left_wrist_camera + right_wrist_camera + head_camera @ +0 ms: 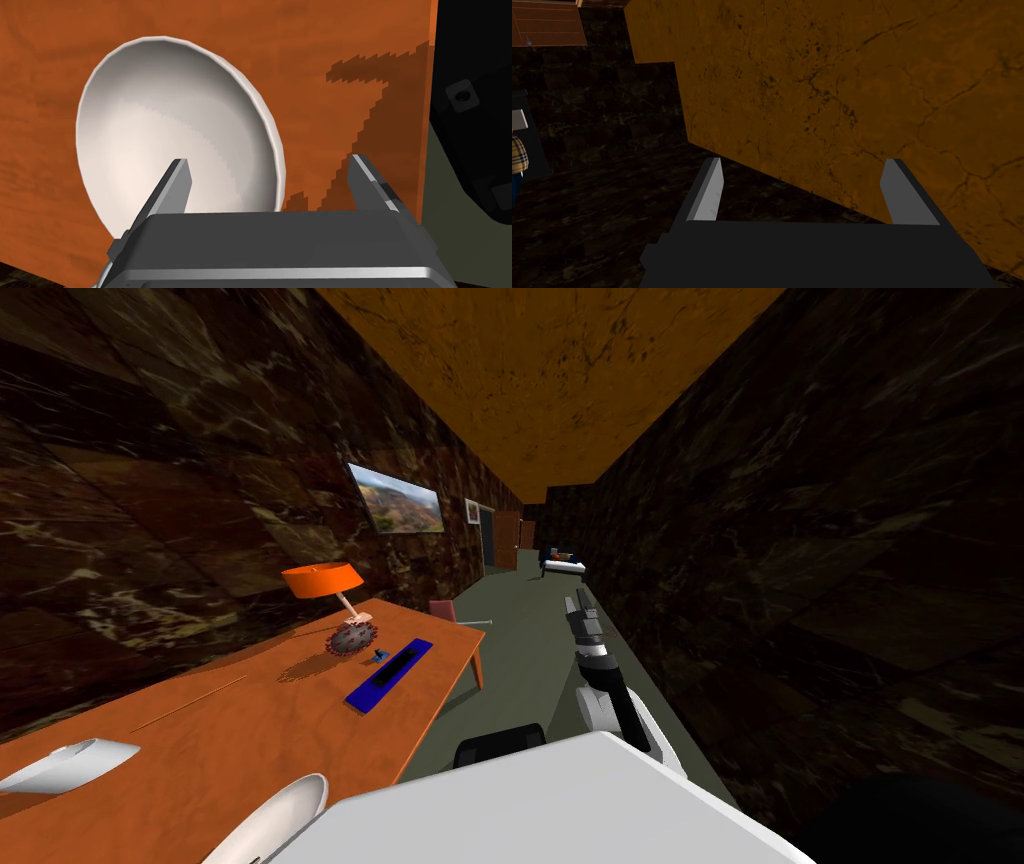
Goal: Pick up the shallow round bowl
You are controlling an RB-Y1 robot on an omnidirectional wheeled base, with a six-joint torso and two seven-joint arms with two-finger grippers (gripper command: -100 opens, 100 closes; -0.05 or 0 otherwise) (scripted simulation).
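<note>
At the table's near left end, a white curved object [70, 763] lies on the orange table [230, 728]. Just right of it, close to the front edge, the shallow round bowl [285, 813] rests open side up. The left gripper [270, 160] hangs over it with its fingers apart. One blade is above the white hollow and the other above bare wood, so the rim runs between them (a sensible line-up, I judge, since the bowl looks too wide to span whole). Whether a blade touches the bowl yet I cannot tell. Further right along the table stand an orange lamp [322, 580] and a flat blue bar [390, 673], well apart from the bowl and no hindrance. Rightmost, the right gripper [803, 160] reaches forward over the floor, blades spread and empty, probably parked clear of the work.
</note>
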